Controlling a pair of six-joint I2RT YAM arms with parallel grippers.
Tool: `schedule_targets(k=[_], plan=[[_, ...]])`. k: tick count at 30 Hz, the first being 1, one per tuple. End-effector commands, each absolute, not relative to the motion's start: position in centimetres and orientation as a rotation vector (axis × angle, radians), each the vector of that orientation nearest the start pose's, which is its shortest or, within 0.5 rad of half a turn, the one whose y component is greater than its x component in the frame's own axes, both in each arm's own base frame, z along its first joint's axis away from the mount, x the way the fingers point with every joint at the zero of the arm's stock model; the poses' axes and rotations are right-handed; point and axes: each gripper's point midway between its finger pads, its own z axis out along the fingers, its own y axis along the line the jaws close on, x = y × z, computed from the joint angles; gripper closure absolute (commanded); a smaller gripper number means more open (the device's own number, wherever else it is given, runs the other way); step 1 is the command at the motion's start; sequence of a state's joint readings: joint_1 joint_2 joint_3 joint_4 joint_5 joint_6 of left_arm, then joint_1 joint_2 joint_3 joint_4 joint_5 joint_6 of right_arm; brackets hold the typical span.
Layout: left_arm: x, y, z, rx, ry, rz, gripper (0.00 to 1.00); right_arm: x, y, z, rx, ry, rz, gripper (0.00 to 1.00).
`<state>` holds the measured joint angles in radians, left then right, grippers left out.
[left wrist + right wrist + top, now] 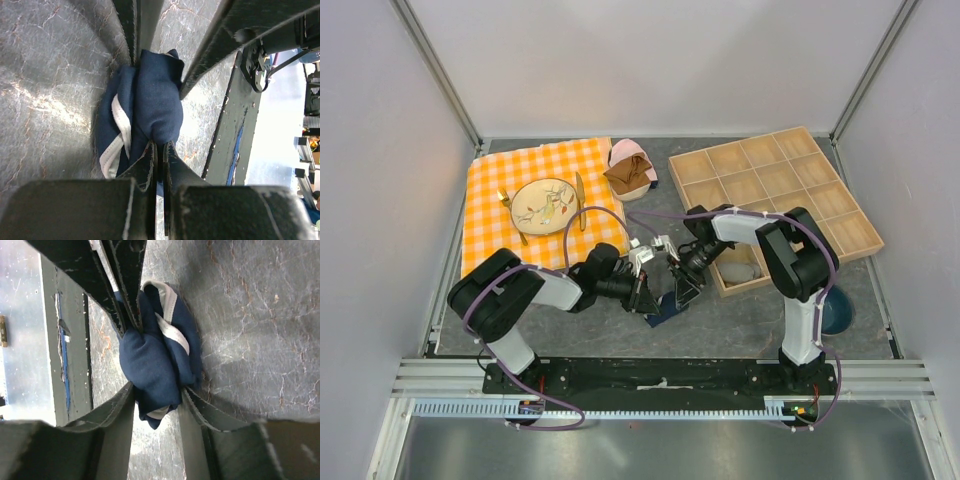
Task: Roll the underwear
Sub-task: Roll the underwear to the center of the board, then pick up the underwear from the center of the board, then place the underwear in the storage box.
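The underwear [665,306] is a bunched navy bundle with pale trim on the grey table, between both grippers. My left gripper [645,293] comes from the left. In the left wrist view its jaws [160,146] are pressed almost together on a fold of the underwear [155,100]. My right gripper [684,290] comes from the right. In the right wrist view its fingers [158,388] stand on either side of the bundle [152,365] and touch it on both sides. The left gripper's fingers [122,285] meet the cloth from the far side.
An orange checked cloth [490,215] with a plate [545,205] and cutlery lies at back left. Brown and pink garments [630,172] sit behind. A wooden compartment tray [775,185] is at the right, a dark bowl [838,310] by the right arm. The table's front edge [235,135] is close.
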<state>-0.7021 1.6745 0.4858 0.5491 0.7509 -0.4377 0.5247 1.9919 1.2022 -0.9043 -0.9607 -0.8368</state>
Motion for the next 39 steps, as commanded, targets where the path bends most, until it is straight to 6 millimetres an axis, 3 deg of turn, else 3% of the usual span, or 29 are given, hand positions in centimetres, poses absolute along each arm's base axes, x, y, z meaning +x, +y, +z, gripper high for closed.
schedule_targets(k=[1, 6, 9, 13, 19, 25, 28, 32, 35, 39], plan=[[14.7, -27.0, -3.1, 0.657, 2.568, -1.16, 0.98, 18.1, 26.2, 1.4, -1.683, 2.209, 1.442, 0.62], [15.3, -26.7, -2.7, 0.629, 2.548, -1.133, 0.94, 17.8, 26.3, 2.0, -1.69, 2.193, 1.495, 0.91], [16.1, -26.3, -1.7, 0.585, 2.51, -1.09, 0.76, 18.2, 26.2, 2.8, -1.684, 2.159, 1.522, 0.99], [17.5, -25.6, 1.1, 0.545, 2.421, -1.025, 0.59, 19.1, 25.8, 4.5, -1.67, 2.103, 1.507, 1.0], [19.3, -24.4, 7.0, 0.486, 2.251, -0.932, 0.52, 19.4, 25.0, 6.8, -1.719, 2.024, 1.435, 1.0], [19.7, -24.7, 12.6, 0.496, 2.123, -0.963, 0.52, 20.7, 22.8, 9.1, -1.707, 2.037, 1.333, 1.0], [19.3, -24.4, 15.1, 0.548, 2.089, -0.956, 0.52, 22.1, 20.8, 10.9, -1.677, 2.053, 1.243, 1.0], [19.0, -23.9, 17.6, 0.648, 2.088, -0.897, 0.51, 24.0, 16.1, 13.3, -1.592, 2.133, 1.136, 1.0], [19.3, -23.1, 18.5, 0.721, 2.081, -0.816, 0.51, 25.4, 11.8, 14.5, -1.517, 2.192, 1.052, 1.0], [19.4, -21.9, 17.6, 0.778, 2.074, -0.723, 0.51, 26.1, 6.1, 13.7, -1.409, 2.331, 0.893, 1.0]])
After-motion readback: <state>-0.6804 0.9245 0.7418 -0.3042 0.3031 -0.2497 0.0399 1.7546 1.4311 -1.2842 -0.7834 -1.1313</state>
